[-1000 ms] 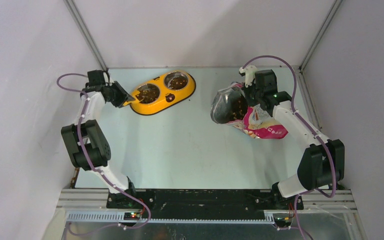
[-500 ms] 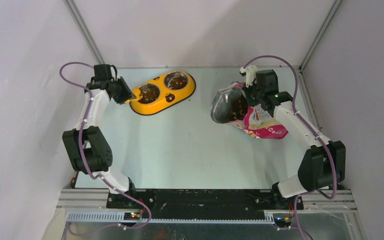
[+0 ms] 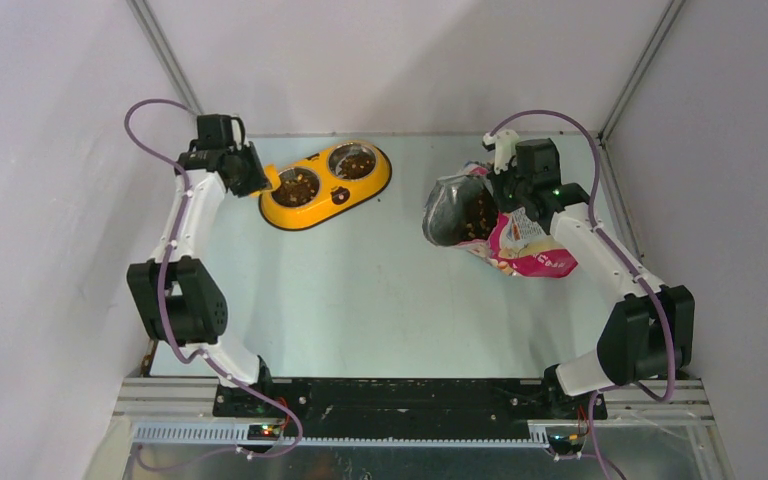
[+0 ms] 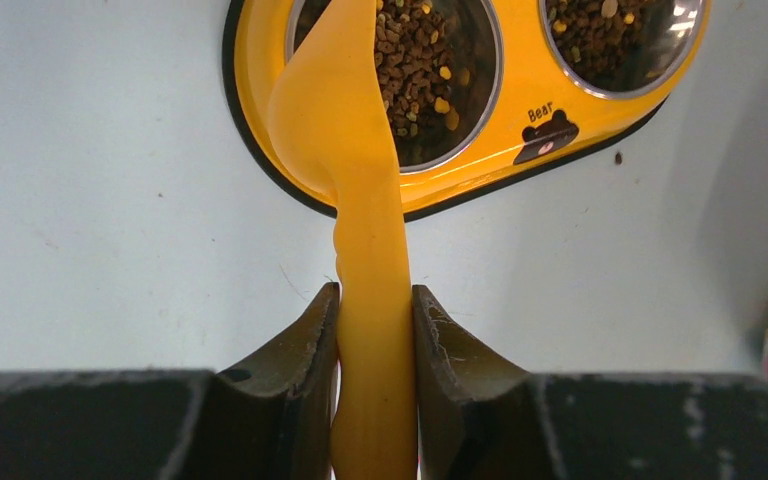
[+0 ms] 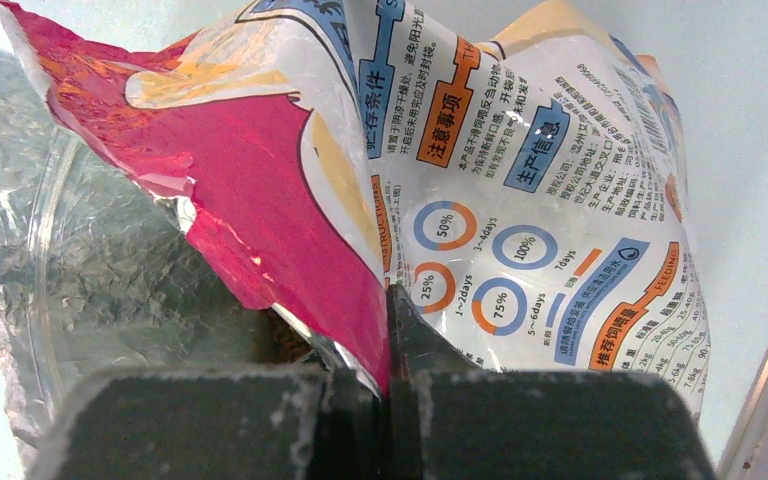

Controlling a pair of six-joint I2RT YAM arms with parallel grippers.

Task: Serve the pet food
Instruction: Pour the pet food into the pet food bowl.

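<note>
Evidently the scooping is well along: the left gripper [image 4: 373, 300] is clamped on the handle of the orange scoop [image 4: 355, 150], whose cup hangs turned on edge over the feeder's nearer steel bowl [image 4: 490, 95], which I take to be the posture for tipping a load out. The yellow double feeder [image 4: 520, 85] sits toward the far left of the table [image 3: 380, 300], and everything else is best placed from it. Kibble [image 4: 420, 70] lies in that bowl, and more in the second bowl [image 4: 620, 92] beside it, so both are served to some depth. Well off to the feeder's right lies the pouch [image 5: 560, 180], slumped on its side with its silver-lined mouth gaping toward the feeder and brown pellets showing inside. The right gripper [image 5: 390, 300] is pinched tight on the pouch's torn pink lip, most likely to hold the mouth up and open so the scoop can get in without the foil collapsing. By my count: two arms, one scoop, one feeder with two bowls, one pouch, and more pellets than anyone could number.
</note>
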